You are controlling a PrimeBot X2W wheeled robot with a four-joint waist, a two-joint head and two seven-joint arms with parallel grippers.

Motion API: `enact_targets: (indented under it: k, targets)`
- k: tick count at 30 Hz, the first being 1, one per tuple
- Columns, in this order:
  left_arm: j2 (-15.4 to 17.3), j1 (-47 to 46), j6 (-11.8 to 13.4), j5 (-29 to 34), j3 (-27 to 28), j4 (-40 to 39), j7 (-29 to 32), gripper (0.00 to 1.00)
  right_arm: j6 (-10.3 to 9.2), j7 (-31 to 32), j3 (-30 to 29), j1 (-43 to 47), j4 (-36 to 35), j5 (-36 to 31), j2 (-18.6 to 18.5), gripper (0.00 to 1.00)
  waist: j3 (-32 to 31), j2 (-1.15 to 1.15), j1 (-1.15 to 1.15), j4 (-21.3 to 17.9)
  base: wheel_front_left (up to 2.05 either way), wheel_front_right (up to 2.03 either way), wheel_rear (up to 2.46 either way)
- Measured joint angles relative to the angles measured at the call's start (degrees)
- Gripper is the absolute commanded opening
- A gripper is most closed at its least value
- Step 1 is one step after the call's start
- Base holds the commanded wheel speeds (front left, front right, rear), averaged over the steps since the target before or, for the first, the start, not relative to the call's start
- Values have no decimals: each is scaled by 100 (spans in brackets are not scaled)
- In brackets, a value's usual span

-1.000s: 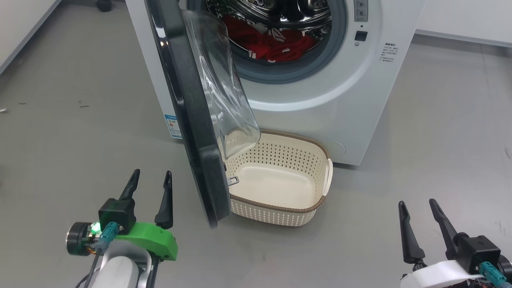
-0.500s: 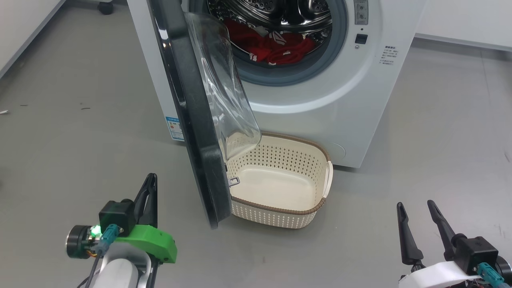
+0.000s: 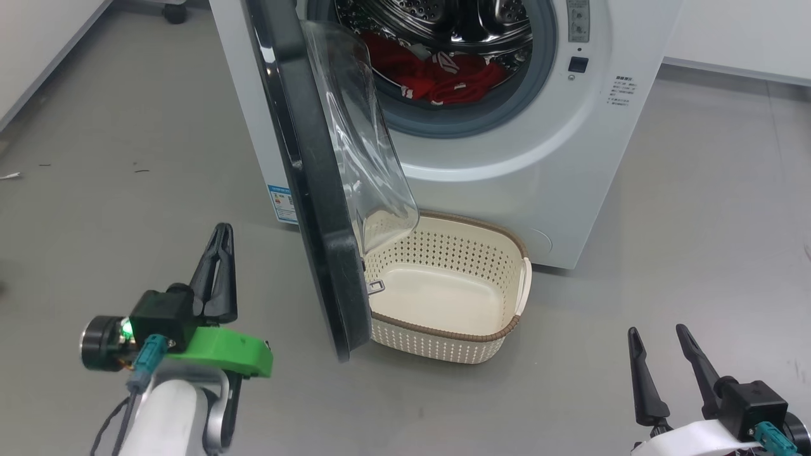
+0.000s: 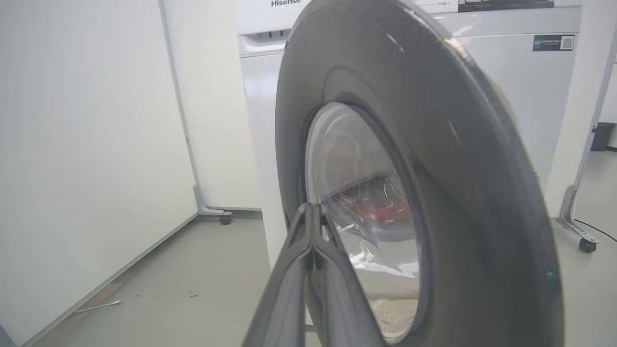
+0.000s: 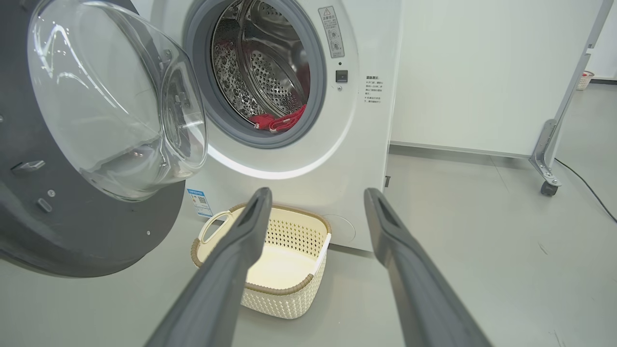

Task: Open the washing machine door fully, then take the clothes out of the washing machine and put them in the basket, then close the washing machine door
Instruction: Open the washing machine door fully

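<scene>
Its fingers now pressed together rather than apart, the left gripper (image 3: 222,233) is lifting toward the half-open washing machine door (image 3: 317,209), probably to swing it wider, while the right gripper (image 3: 656,332) is idling spread and the clothes (image 3: 443,76) are lying in the drum (image 3: 456,25).

Half-open door (image 3: 317,190) over basket (image 3: 481,332)

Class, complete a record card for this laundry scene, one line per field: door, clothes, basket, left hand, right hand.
door: open, swung out from the washing machine
clothes: red, lying inside the drum
basket: empty, on the floor below the opening, partly under the door
left hand: shut, empty, on the door's outer side
right hand: open, empty, apart from the basket
</scene>
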Motion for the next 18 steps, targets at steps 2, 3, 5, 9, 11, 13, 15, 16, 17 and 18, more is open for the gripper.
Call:
enact_targets:
  k: [2, 3, 5, 9, 11, 13, 15, 16, 17, 18]
  targets:
    - [0, -61, 0, 48, 22, -302, 1, 0, 1, 0, -10, -1, 0, -23, 15, 100, 0, 0, 0, 14, 0, 0, 0]
    - [1, -109, 0, 89, 25, -457, 1, 0, 2, 0, -11, -1, -1, -38, 22, 100, 1, 0, 0, 20, 0, 0, 0]
    - [0, -222, 0, 141, 2, -782, 0, 0, 2, 0, -11, -1, -4, -57, 33, 100, 1, 0, 0, 30, 0, 0, 0]
    - [-4, -391, -73, 299, -238, -1406, -31, 0, 59, 0, -16, -2, -4, -90, 51, 100, 3, 0, 0, 43, 0, 0, 0]
    - [-11, -409, -169, 316, -438, -1618, -32, 0, 63, 0, -16, -2, -3, -98, 63, 100, 4, 0, 0, 41, 0, 0, 0]
    - [-14, -409, -272, 316, -678, -1775, -32, 0, 101, 0, -14, -3, -1, -130, 80, 100, 5, 0, 0, 32, 0, 0, 0]
    - [-15, -408, -378, 316, -948, -1886, -32, 0, 114, 0, -10, -4, 1, -146, 96, 100, 5, 0, 0, 19, 0, 0, 0]
    - [-16, -406, -433, 315, -1095, -1912, -32, 0, 119, 0, -10, -4, 7, -147, 102, 100, 5, 0, 0, 11, 0, 0, 0]
    - [-16, -398, -503, 313, -1254, -1923, -32, 0, 120, 0, -9, -4, 11, -147, 110, 100, 4, 0, 0, 4, 0, 0, 0]
    - [-19, -390, -573, 310, -1405, -1919, -31, 0, 121, 0, -7, -3, 15, -151, 118, 100, 4, 0, 0, -4, 0, 0, 0]
